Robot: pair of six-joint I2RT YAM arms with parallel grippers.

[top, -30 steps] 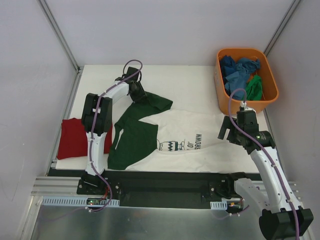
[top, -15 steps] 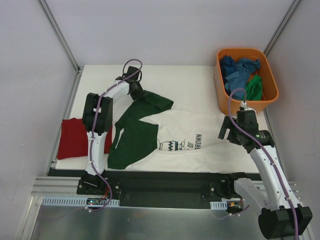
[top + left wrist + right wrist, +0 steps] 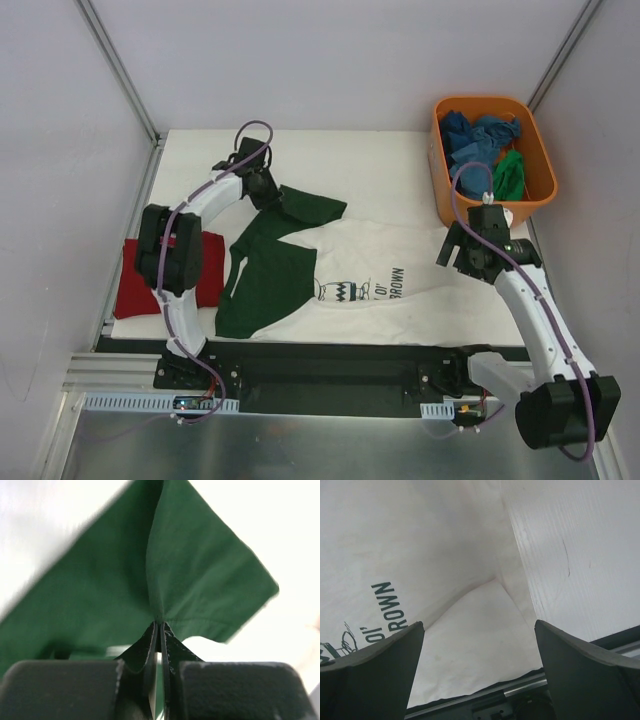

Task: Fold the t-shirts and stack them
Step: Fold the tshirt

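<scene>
A white t-shirt (image 3: 380, 270) with dark green sleeves and black lettering lies spread across the table's middle. My left gripper (image 3: 268, 192) is shut on its far green sleeve (image 3: 200, 575), pinching a fold of the cloth between the fingertips (image 3: 161, 626). A folded dark red t-shirt (image 3: 140, 275) lies at the left edge, partly behind the left arm. My right gripper (image 3: 479, 630) hangs open over the white shirt's right hem (image 3: 480, 645), holding nothing. Blue and green shirts (image 3: 480, 145) fill the tub.
The orange plastic tub (image 3: 440, 170) stands at the back right corner. A black rail (image 3: 330, 360) runs along the near table edge. White walls with metal frame posts (image 3: 120, 70) close in the left and right sides.
The left gripper closed on the green sleeve, and its arm swung left, lifting the sleeve slightly. The right arm shifted a little toward the back.
</scene>
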